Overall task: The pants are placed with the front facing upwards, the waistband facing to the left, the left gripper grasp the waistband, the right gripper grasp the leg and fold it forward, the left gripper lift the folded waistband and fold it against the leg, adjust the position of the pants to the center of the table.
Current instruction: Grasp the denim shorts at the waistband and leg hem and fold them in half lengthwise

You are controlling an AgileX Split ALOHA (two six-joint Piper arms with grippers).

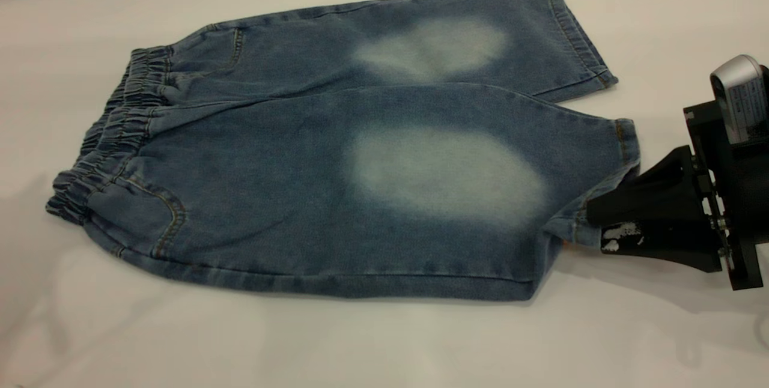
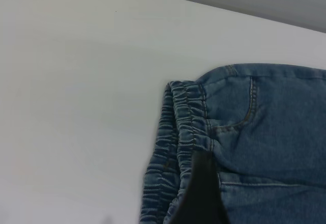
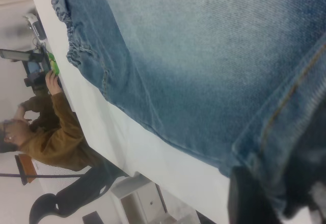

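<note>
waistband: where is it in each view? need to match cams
Exterior view: waistband at the left end of the pants.
Left wrist view: waistband at lower centre, beside a pocket.
Right wrist view: gathered band at upper left.
Shared landmark: the ruched elastic gathers.

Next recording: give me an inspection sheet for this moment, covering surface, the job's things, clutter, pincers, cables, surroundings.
Surface: the table is plain white, bare around the garment.
Job's things: the pants lie flat, front up, not yet folded; the waistband points to the exterior view's left; the near leg has its hem at the right.
Clutter: nothing seen.
Pincers: the right pincer is shut on the near leg's hem. The left pincer is held up clear of the waistband; only one dark finger shows, so its opening cannot be told.
Cables: nothing seen.
Surroundings: a seated person in a brown top beyond the table's edge, in the right wrist view.
</note>
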